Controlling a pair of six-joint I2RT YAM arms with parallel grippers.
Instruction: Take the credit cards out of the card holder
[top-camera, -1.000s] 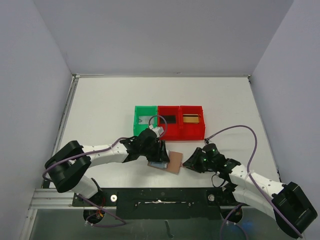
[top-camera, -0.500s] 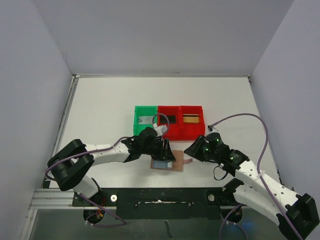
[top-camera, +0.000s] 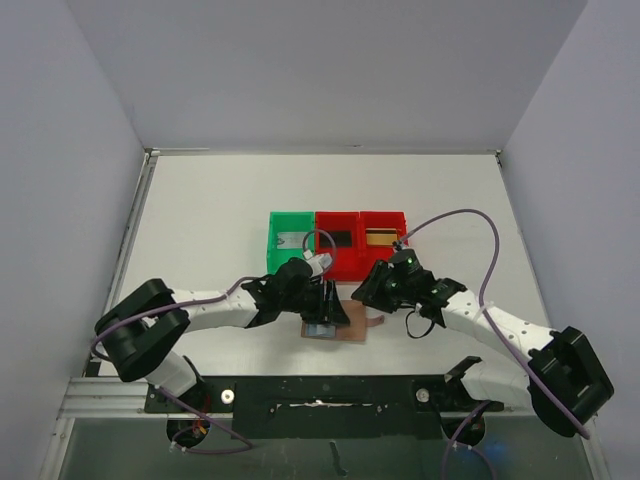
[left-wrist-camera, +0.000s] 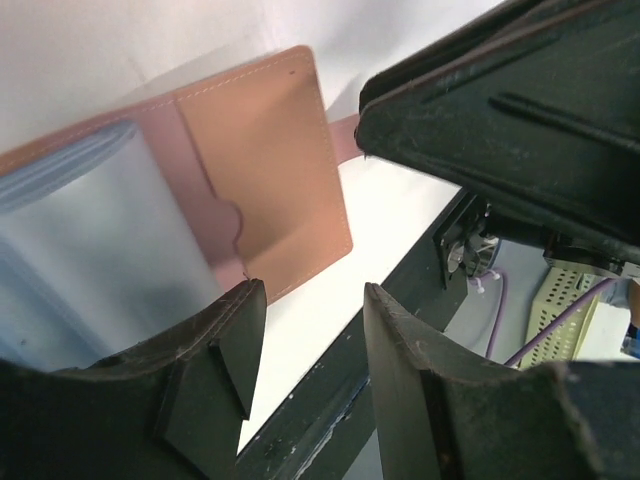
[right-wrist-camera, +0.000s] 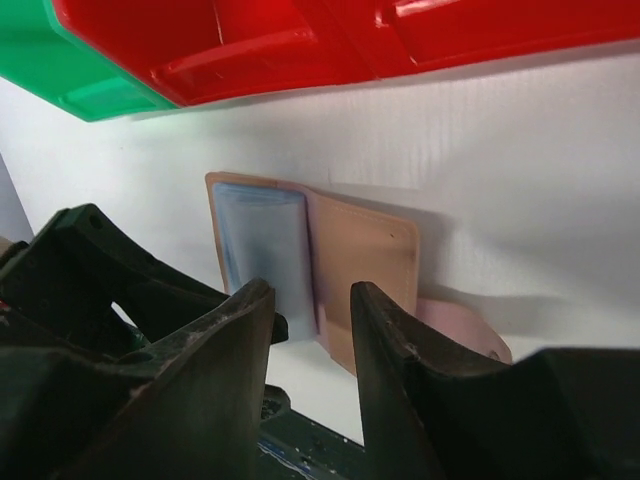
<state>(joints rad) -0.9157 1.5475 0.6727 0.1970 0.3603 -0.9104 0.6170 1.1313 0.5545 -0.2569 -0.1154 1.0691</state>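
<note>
The tan-pink card holder (top-camera: 345, 326) lies open and flat near the front edge, its strap (top-camera: 374, 325) sticking out to the right. Its clear sleeves (right-wrist-camera: 262, 240) look pale blue-grey; I cannot tell whether a card is inside. A silver-grey credit card (top-camera: 291, 240), a black one (top-camera: 340, 240) and a gold-tan one (top-camera: 378, 237) lie in the bins. My left gripper (top-camera: 330, 312) is open at the holder's left half, one fingertip (right-wrist-camera: 272, 326) on the sleeves' near edge. My right gripper (top-camera: 365, 290) hovers open just behind the holder, empty.
A green bin (top-camera: 272, 250) and two red bins (top-camera: 345, 268) stand in a row right behind the holder. The black front rail (left-wrist-camera: 330, 400) runs close below the holder. The two grippers are close together over it.
My right gripper has moved from the holder's right edge up and left towards the bins, its jaws widening. The holder now lies flat and open with its strap showing. The left gripper shifted slightly.
</note>
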